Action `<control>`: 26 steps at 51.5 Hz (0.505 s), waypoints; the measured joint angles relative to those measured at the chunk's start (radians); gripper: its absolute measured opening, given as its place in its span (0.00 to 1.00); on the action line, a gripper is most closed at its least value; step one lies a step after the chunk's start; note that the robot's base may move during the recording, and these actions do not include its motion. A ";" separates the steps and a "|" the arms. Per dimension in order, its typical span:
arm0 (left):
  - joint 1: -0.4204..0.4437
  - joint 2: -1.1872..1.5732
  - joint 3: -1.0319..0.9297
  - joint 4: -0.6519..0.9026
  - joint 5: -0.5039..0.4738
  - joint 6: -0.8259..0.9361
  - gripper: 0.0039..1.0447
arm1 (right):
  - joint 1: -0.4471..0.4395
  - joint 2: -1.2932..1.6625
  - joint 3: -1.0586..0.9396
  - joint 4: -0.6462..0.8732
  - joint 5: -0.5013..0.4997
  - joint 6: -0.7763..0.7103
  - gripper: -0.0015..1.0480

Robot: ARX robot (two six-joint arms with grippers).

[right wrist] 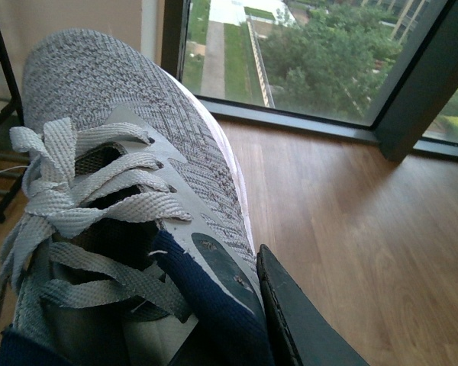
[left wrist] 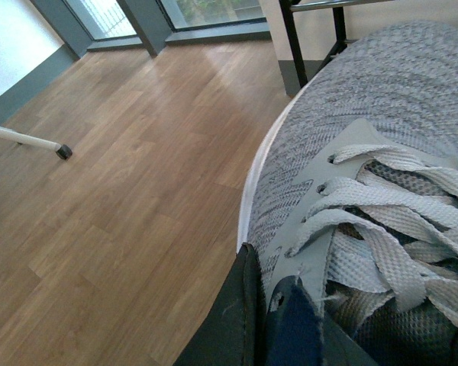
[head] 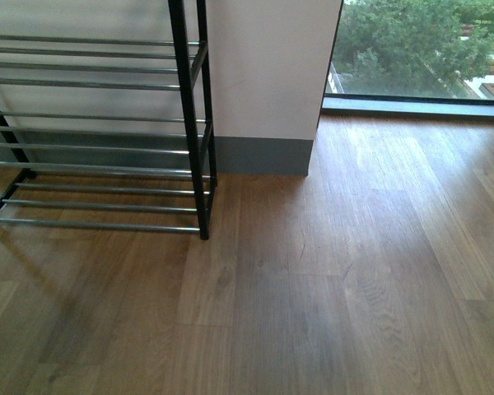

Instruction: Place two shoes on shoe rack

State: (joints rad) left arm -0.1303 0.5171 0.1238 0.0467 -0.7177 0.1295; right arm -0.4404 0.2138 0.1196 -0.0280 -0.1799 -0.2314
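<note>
1. Shoe rack (head: 188, 123) – black frame with chrome rods, standing at 9 to 10 o'clock in the front view on the wood floor (head: 337, 280), against a white wall (head: 263, 74). A window (head: 420, 49) sits at 1 o'clock.
2. First shoe (left wrist: 366, 114) – grey knit with a white sole. The left claw (left wrist: 248, 305) is clenched on its navy collar, with one dark finger (left wrist: 233, 332) showing, flat against the side. The toe points toward the rack's legs.
3. Second shoe (right wrist: 122, 107): the right claw (right wrist: 278, 301) grasps its collar likewise, one finger (right wrist: 298, 328) showing beside the eyelets.
4. Neither shoe nor either claw shows in the front view.
</note>
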 joint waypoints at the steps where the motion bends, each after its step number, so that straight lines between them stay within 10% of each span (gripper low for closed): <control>1: 0.000 0.000 0.000 0.000 0.000 0.000 0.01 | 0.000 -0.002 0.000 0.000 -0.001 0.000 0.01; 26: 0.000 -0.001 0.000 0.000 0.008 0.000 0.01 | 0.000 -0.003 0.000 0.000 0.022 0.000 0.01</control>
State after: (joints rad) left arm -0.1303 0.5159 0.1234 0.0467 -0.7101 0.1295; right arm -0.4404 0.2104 0.1192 -0.0280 -0.1581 -0.2314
